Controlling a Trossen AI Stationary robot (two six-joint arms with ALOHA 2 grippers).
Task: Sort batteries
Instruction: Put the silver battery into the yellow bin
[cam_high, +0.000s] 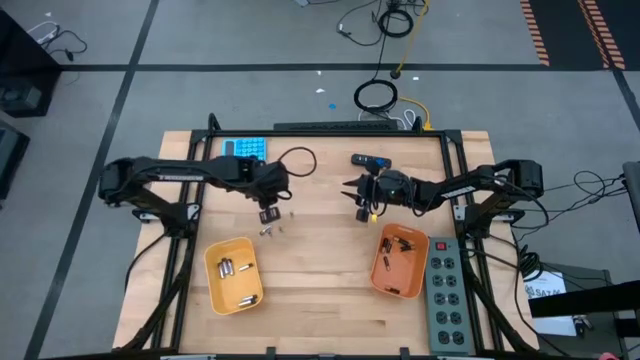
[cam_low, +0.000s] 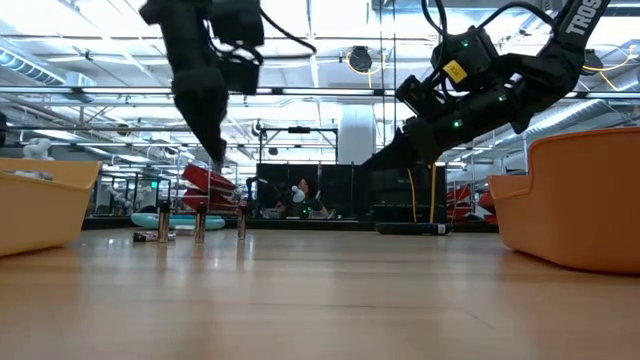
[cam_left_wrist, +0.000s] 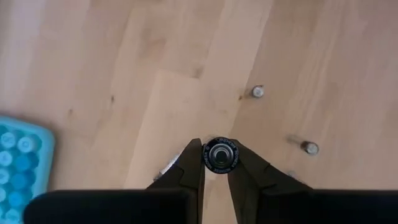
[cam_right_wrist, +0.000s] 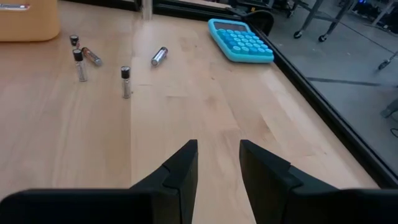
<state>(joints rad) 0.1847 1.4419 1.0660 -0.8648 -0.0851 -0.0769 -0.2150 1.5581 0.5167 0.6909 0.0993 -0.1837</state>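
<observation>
High view shows sorting partly done. Left tray, lower left of centre, holds a few silvery batteries; right tray, lower right, holds several darker ones. Still loose: a small cluster of batteries on the bare table just below the left gripper, left of centre. Probably about halfway, with roughly four or five pieces left to place.

Left wrist view has the left gripper's fingers pinching a battery end-on, with two more standing at centre right and right.

Right wrist view shows the right gripper spread and empty, hovering over bare wood; loose batteries at upper left, blue calculator at upper centre near the table edge.

Room for moving: wide bare wood between the two trays and across centre frame. Tight spots: the standing batteries close together, likely to topple if brushed; power strip just beside the right tray; black frame rails along the table edges.
</observation>
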